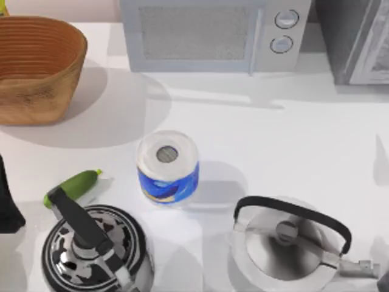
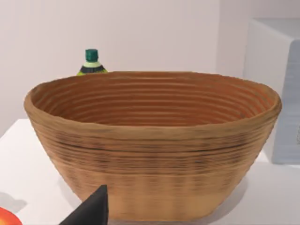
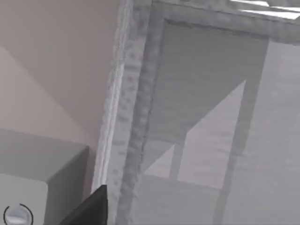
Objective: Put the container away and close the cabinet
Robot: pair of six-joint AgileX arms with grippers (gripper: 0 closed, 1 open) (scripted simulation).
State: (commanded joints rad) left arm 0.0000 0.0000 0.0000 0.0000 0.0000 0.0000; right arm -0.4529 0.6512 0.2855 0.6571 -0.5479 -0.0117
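The container is out of view. The grey cabinet (image 1: pixel 355 39) stands at the table's far right, next to the microwave. The right wrist view looks from close by at the cabinet's frame and grey inside (image 3: pixel 211 122), where a shelf shows. A dark part of my right gripper (image 3: pixel 91 208) sits at the edge of that view. My left arm (image 1: pixel 7 201) rests at the table's left edge. A dark part of my left gripper (image 2: pixel 91 211) faces the wicker basket (image 2: pixel 150 154). Something red-orange (image 2: pixel 6 218) peeks in at that view's corner, and I cannot tell what it is.
The wicker basket (image 1: pixel 33 67) is at the back left and a white microwave (image 1: pixel 213 33) at the back middle. A white-and-blue paper roll (image 1: pixel 168 167) stands mid-table, with a green cucumber (image 1: pixel 73 186), a patterned kettle (image 1: pixel 91 249) and a silver kettle (image 1: pixel 292 243) near the front. A green-capped bottle (image 2: pixel 92 61) stands behind the basket.
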